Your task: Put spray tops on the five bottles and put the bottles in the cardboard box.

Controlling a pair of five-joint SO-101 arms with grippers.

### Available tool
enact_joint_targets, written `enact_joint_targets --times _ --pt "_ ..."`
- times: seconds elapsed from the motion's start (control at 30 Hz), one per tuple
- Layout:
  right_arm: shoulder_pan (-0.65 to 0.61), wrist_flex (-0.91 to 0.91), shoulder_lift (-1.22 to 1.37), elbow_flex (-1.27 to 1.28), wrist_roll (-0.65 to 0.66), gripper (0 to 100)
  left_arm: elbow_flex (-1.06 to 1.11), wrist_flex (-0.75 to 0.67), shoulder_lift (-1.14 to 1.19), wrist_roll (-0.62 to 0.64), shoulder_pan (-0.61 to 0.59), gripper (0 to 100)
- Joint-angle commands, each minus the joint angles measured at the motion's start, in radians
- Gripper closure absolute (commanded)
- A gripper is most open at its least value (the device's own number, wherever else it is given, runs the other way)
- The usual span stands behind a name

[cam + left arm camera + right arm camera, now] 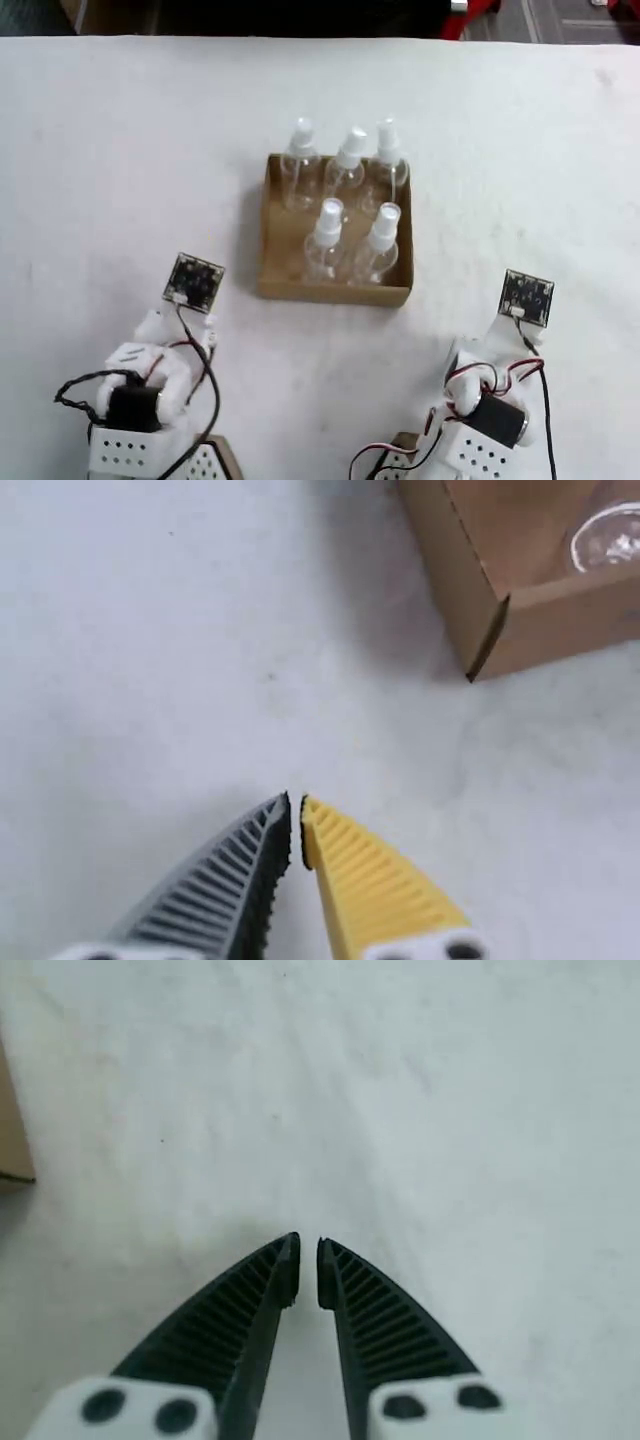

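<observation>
Jaws closed; five capped bottles (349, 168) in cardboard box (335, 292)

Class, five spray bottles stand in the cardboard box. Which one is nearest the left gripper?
The front-row bottle on the left gripper's side of the cardboard box. Its front-row neighbour sits farther across, and the three back-row bottles stand behind both.

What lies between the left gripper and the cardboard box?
Nothing: only bare white table lies between the left gripper, its jaws shut, and the near corner of the cardboard box, as the left wrist view shows.
</observation>
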Motion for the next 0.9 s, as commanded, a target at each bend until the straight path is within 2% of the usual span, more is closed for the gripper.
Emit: enact_joint_targets --times 0.0,0.3,0.63,0.87 --pt "0.007 0.012 -0.007 0.008 0.0 98.1 -0.005 0.043 -0.021 0.014 0.01 98" --pt "-0.01 0.012 -0.007 0.008 0.008 98.1 -0.005 0.075 -0.021 0.015 0.012 98" --pt "-0.254 0.012 -0.007 0.008 0.0 98.2 -0.005 0.074 -0.021 0.015 0.007 98" --pt "-0.282 0.012 -0.007 0.008 0.0 98.2 -0.005 0.074 -0.021 0.015 -0.028 98"
